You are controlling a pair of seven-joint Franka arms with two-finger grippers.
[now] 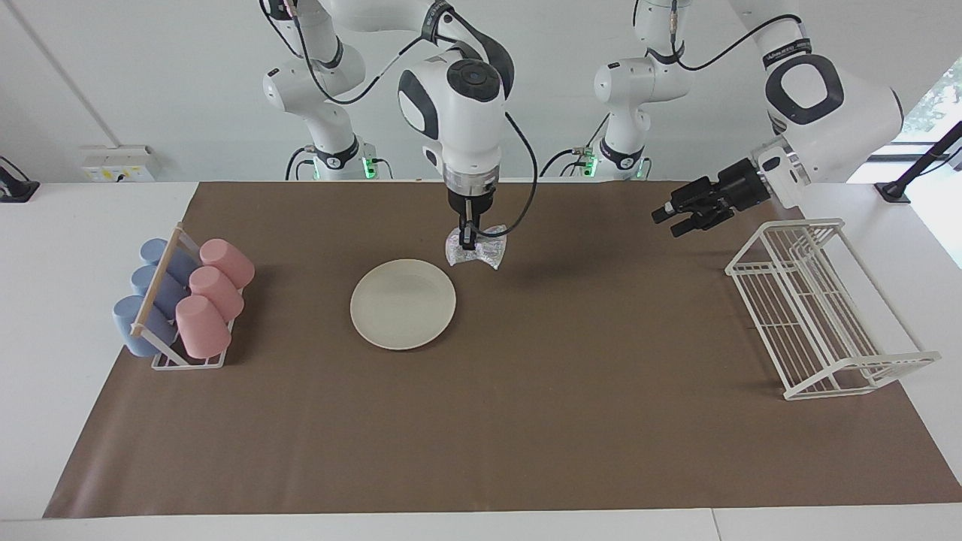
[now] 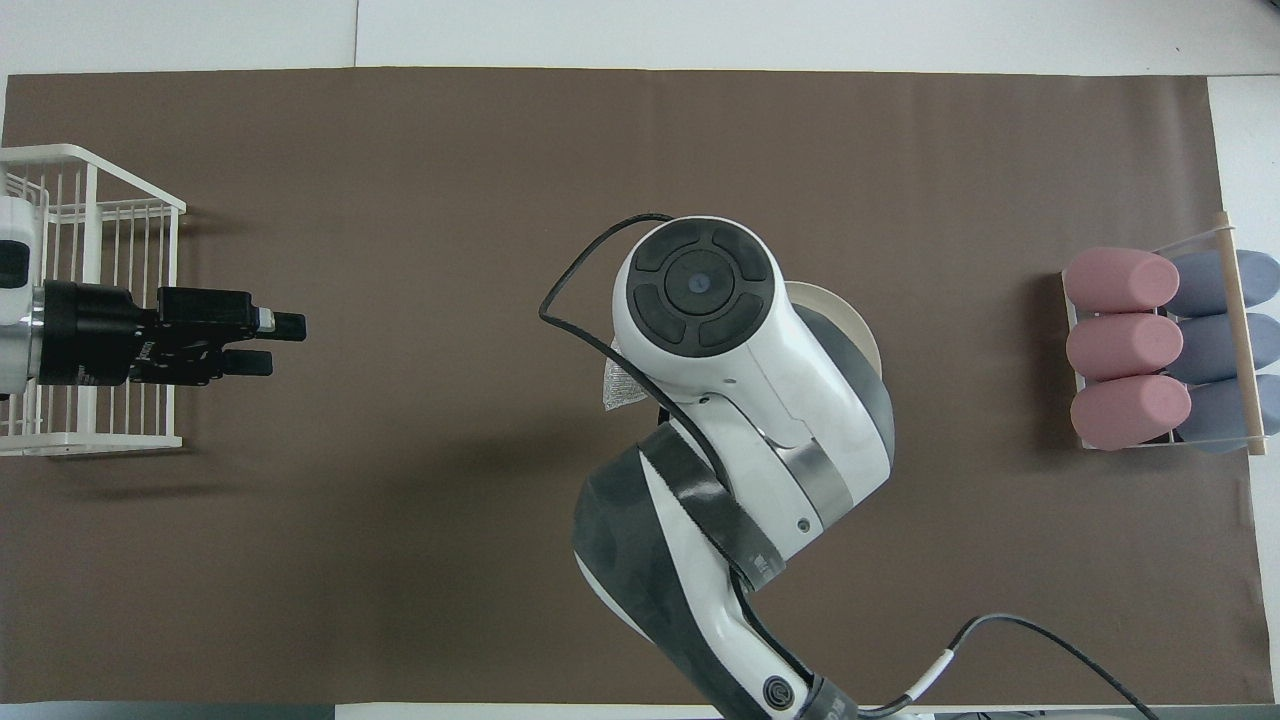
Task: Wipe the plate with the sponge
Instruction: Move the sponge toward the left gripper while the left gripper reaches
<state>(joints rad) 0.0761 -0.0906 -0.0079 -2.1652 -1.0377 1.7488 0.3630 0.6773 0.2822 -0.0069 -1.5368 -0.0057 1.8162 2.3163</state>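
The cream-white plate [image 1: 403, 303] lies flat on the brown mat, toward the right arm's side of the middle. In the overhead view only its rim [image 2: 862, 335] shows past the right arm. The silvery mesh sponge [image 1: 487, 254] is held up above the mat, just nearer to the robots than the plate; a corner of it shows in the overhead view [image 2: 622, 385]. My right gripper [image 1: 468, 242] points straight down and is shut on the sponge's middle, which bunches up between the fingers. My left gripper [image 1: 676, 220] is open and empty, moving through the air beside the wire rack; it also shows in the overhead view [image 2: 270, 343].
A white wire dish rack [image 1: 815, 308] stands at the left arm's end of the table. A stand of pink cups [image 1: 214, 297] and blue cups [image 1: 154, 293], all lying on their sides, is at the right arm's end. The brown mat [image 1: 526, 421] covers the table.
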